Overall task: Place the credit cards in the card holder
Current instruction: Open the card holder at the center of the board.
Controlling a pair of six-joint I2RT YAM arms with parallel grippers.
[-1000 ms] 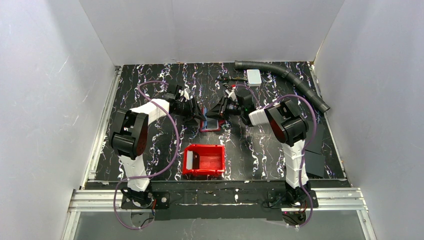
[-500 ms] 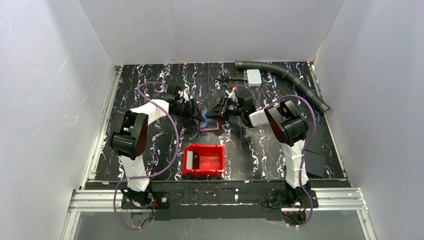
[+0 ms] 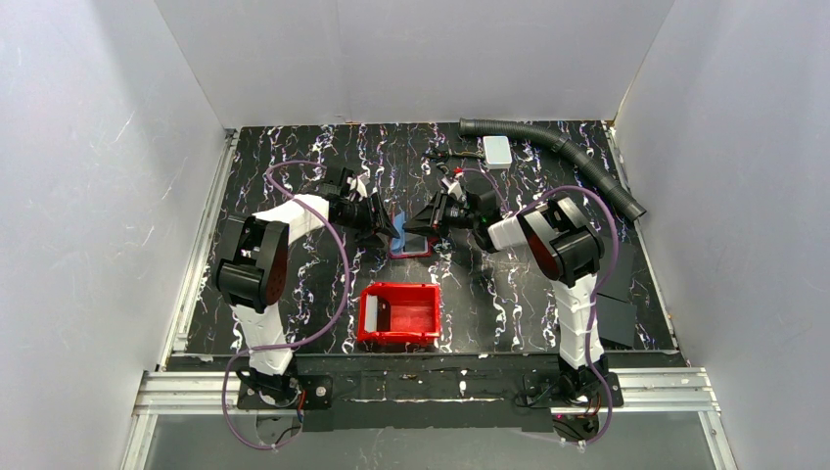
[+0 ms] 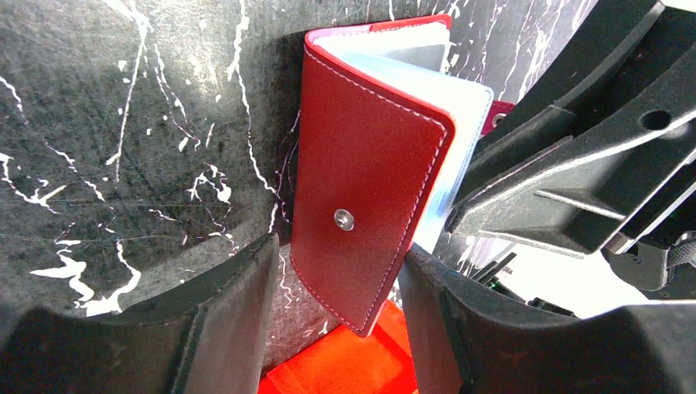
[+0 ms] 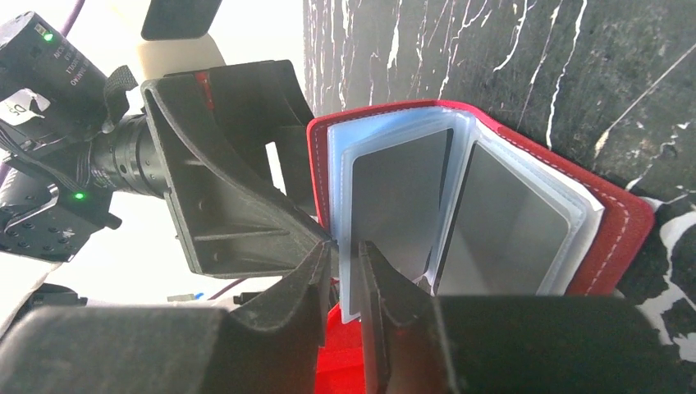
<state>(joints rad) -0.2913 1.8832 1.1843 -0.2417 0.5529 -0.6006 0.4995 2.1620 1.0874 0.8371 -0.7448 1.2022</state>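
The card holder (image 3: 412, 243) is a dark red wallet lying open on the black marbled table between both arms. In the left wrist view its raised cover (image 4: 369, 189), with a round snap, stands between the fingers of my open left gripper (image 4: 341, 250); the right finger (image 4: 443, 320) touches its edge and the left finger stays apart. My right gripper (image 5: 345, 246) is slightly open around the edge of a clear plastic sleeve (image 5: 349, 283) of the wallet. Grey rectangles (image 5: 398, 197) show inside the sleeves. A white flat piece (image 3: 376, 313), perhaps the credit cards, leans in the red bin.
A bright red plastic bin (image 3: 399, 335) sits near the front, below the wallet. A white boxy block (image 3: 497, 150) and a black corrugated hose (image 3: 563, 149) lie at the back right. Black flat sheets (image 3: 615, 315) lie at the right edge.
The wallet's cover and a pale blue sleeve have been tipped up more upright. Both grippers have shifted slightly round the wallet.
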